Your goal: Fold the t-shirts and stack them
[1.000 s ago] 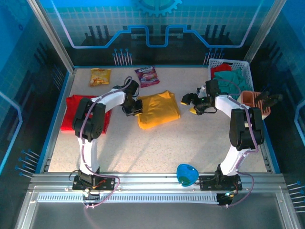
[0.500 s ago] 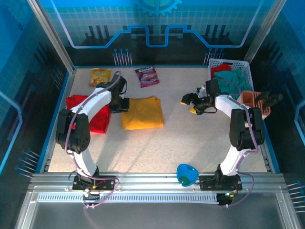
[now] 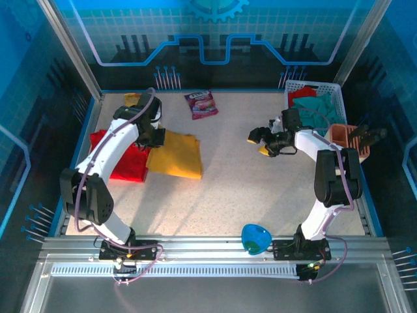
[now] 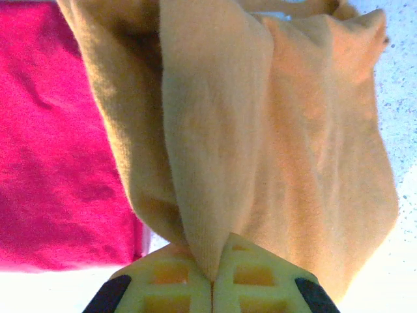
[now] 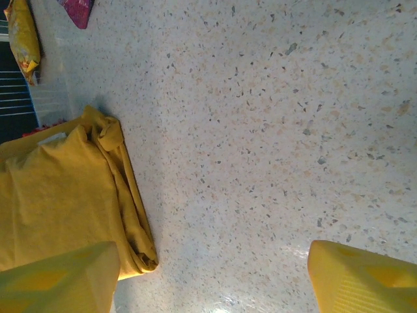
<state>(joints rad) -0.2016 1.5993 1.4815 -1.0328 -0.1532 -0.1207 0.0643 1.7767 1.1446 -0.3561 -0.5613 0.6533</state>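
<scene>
The folded mustard-yellow t-shirt [image 3: 174,154] lies left of the table's middle, its left edge lifted over the folded red t-shirt [image 3: 121,156]. My left gripper [image 3: 154,135] is shut on that yellow edge. In the left wrist view the yellow cloth [image 4: 260,130] hangs from the closed fingers [image 4: 247,277], with the red t-shirt [image 4: 58,163] to the left. My right gripper [image 3: 260,142] hovers open over bare table at the right. In the right wrist view its fingers [image 5: 58,277] stand wide apart, and the yellow t-shirt [image 5: 65,202] lies at the left.
Two snack packets lie at the back: a yellow one [image 3: 133,99] partly behind the left arm and a purple one [image 3: 202,104]. A white basket [image 3: 319,101] with teal and red cloth stands back right, beside an orange holder [image 3: 345,138]. A blue bowl [image 3: 255,237] sits at the near edge.
My left gripper has dragged the yellow t-shirt leftward, from the table's middle to the red t-shirt's edge. The right arm has stayed still.
</scene>
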